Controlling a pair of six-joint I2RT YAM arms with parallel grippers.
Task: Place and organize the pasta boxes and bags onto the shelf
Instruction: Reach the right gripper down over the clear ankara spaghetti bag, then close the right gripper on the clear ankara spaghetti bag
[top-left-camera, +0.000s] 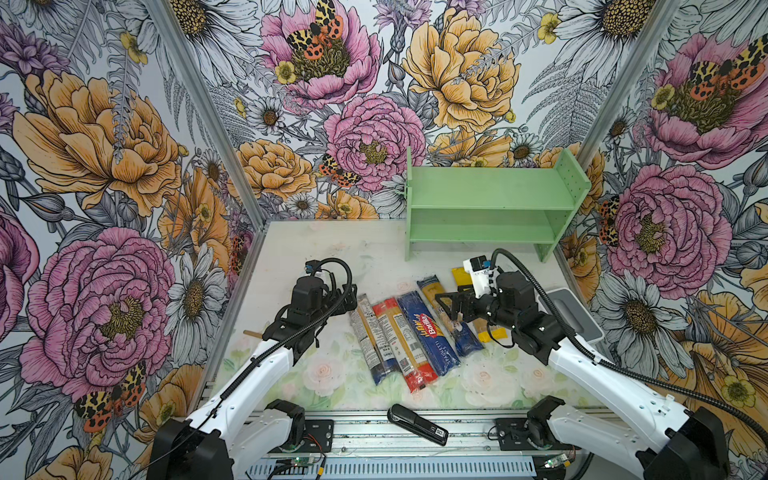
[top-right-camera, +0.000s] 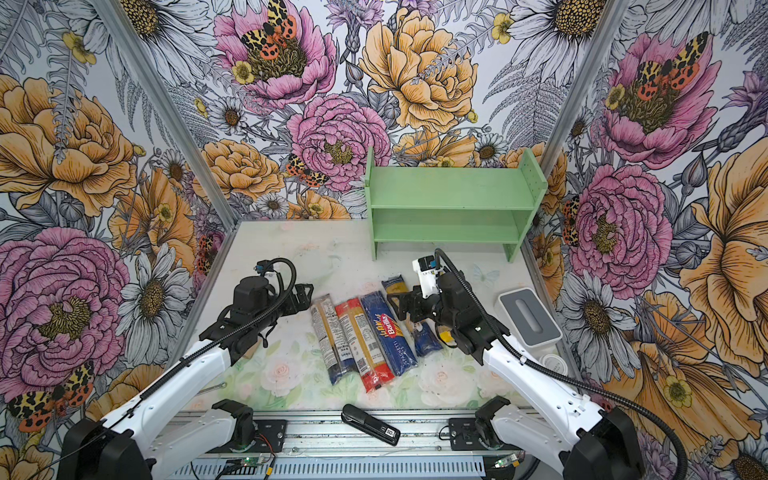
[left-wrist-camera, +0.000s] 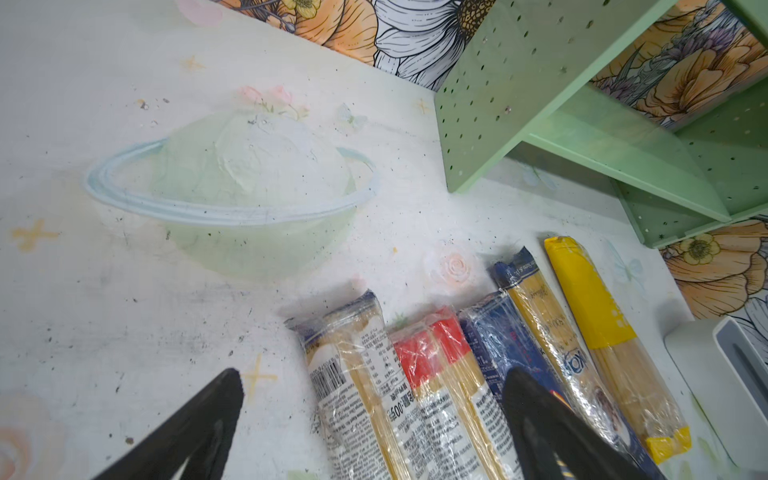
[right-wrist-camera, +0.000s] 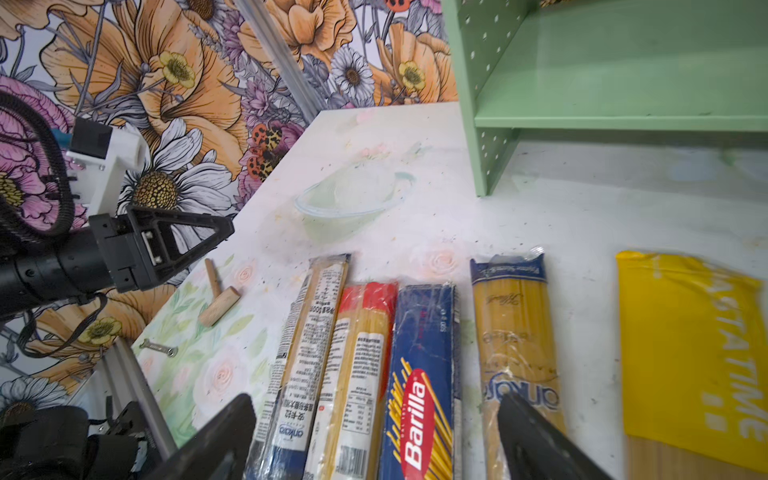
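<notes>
Five long pasta packs lie side by side on the table: a clear and dark-blue one (top-left-camera: 370, 338), a red-ended one (top-left-camera: 401, 345), a dark blue Barilla box (top-left-camera: 428, 332), a blue-gold windowed bag (top-left-camera: 432, 291) and a yellow bag (top-left-camera: 460, 275). The mint-green shelf (top-left-camera: 486, 199) stands behind them at the back right with both tiers bare. My left gripper (left-wrist-camera: 374, 415) is open beside the far end of the clear pack (left-wrist-camera: 353, 374). My right gripper (right-wrist-camera: 378, 428) is open above the Barilla box (right-wrist-camera: 419, 395) and the windowed bag (right-wrist-camera: 515, 332), with nothing in it.
A black stapler-like object (top-left-camera: 417, 424) lies on the front rail. A white-grey box (top-left-camera: 575, 313) sits at the right edge beside my right arm. A small wooden mallet (right-wrist-camera: 218, 299) and a wrench (right-wrist-camera: 160, 349) lie left of the packs.
</notes>
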